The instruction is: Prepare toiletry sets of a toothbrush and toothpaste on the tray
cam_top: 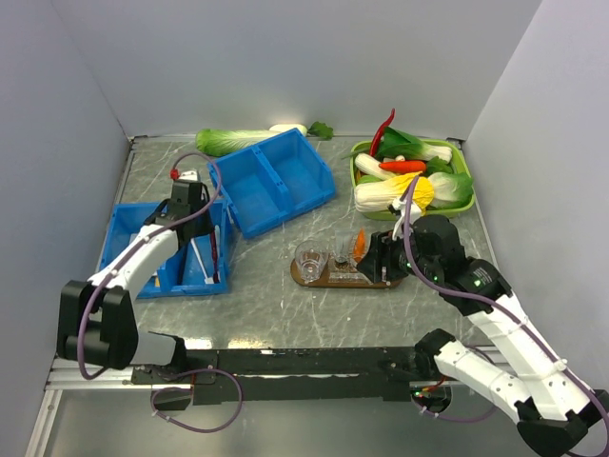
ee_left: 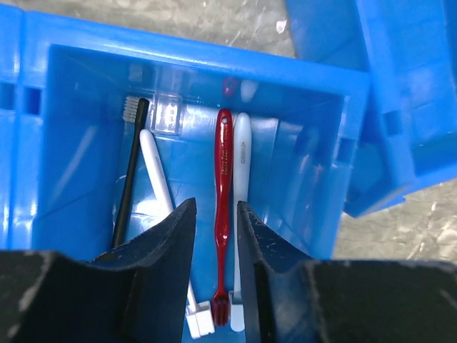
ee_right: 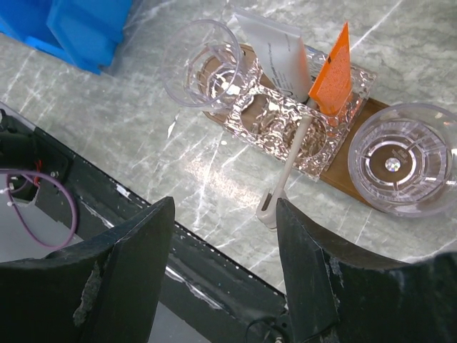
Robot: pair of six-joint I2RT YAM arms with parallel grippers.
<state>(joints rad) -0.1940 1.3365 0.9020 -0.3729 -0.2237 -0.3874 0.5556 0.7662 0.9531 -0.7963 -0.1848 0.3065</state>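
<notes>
Left gripper [ee_left: 214, 207]: fingers a little apart, one on each side of the red toothbrush [ee_left: 223, 186] in the blue bin [ee_left: 78, 93].
Right gripper [ee_right: 225, 204]: fingers partly open (nothing in them).
Tray [ee_right: 341, 180]: two clear cups [ee_right: 207, 64] stand on it.

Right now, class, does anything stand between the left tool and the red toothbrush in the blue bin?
Nothing visible covers the red toothbrush; the left tool hangs over it, a finger on each side. A white toothbrush lies right beside it, under one finger's path, and might get pinched too.
</notes>
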